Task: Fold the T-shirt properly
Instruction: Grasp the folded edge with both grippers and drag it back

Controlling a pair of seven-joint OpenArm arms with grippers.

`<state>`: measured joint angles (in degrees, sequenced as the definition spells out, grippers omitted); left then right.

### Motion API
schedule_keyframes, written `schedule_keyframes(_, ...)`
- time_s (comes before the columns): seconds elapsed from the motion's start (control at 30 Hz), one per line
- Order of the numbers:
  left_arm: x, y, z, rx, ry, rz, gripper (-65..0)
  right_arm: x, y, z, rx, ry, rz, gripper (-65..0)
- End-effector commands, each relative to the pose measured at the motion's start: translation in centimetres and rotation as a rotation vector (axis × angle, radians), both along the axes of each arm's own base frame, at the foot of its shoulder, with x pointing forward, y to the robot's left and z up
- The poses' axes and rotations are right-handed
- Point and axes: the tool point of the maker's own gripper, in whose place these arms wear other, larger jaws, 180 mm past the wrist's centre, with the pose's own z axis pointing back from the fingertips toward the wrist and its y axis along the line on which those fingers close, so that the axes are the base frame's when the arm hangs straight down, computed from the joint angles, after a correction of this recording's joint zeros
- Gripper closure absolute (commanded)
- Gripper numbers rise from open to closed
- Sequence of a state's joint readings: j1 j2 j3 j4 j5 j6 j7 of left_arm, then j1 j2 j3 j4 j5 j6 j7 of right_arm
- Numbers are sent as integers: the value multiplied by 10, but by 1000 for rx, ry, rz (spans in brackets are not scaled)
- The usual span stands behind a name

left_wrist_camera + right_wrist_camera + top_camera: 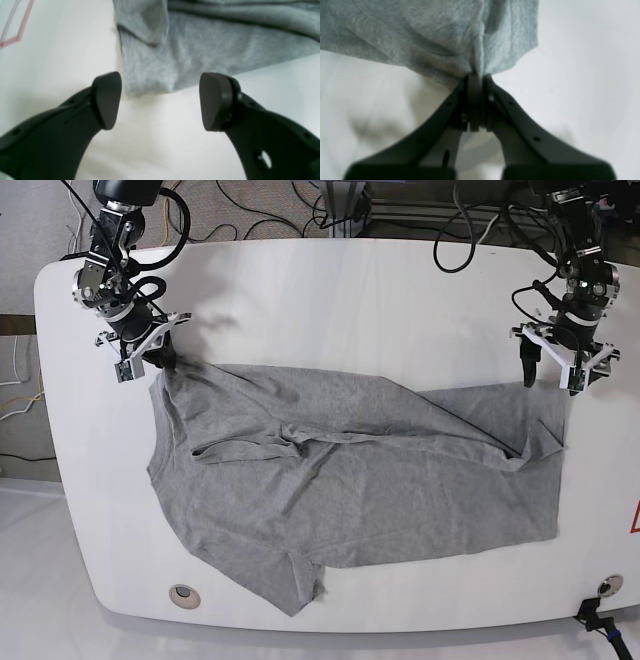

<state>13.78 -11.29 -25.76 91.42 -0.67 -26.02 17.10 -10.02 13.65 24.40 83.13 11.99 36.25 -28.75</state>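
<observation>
The soft cotton T-shirt (350, 480) is a mottled heather grey all over, plain on the side that shows, its folds shading to darker grey. The smooth rounded bench (330, 310) beneath it is glossy white, with a thin red outline (15, 25) marked on it beyond the left hand (160, 102). Both hands, the right hand (476, 77) too, are matt black plastic.

Rumpled grey T-shirt (350, 480) on table

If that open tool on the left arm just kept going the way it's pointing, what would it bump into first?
Probably the T-shirt: its corner lies just ahead of the left tool, between the open fingers, though depth is unclear.
</observation>
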Motion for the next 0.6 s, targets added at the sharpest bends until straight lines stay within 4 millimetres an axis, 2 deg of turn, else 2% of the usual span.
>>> schedule_keyframes(0.0,7,22,10,5,-44,56,-461,-2,-6,0,-31,21,11,0)
schedule_keyframes(0.17,17,30,-3,-29,-27,86,-461,-2,-6,0,-31,21,11,0)
schedule_keyframes(0.57,21,35,-38,-101,46,130,-461,-3,-5,-1,-30,23,12,0)
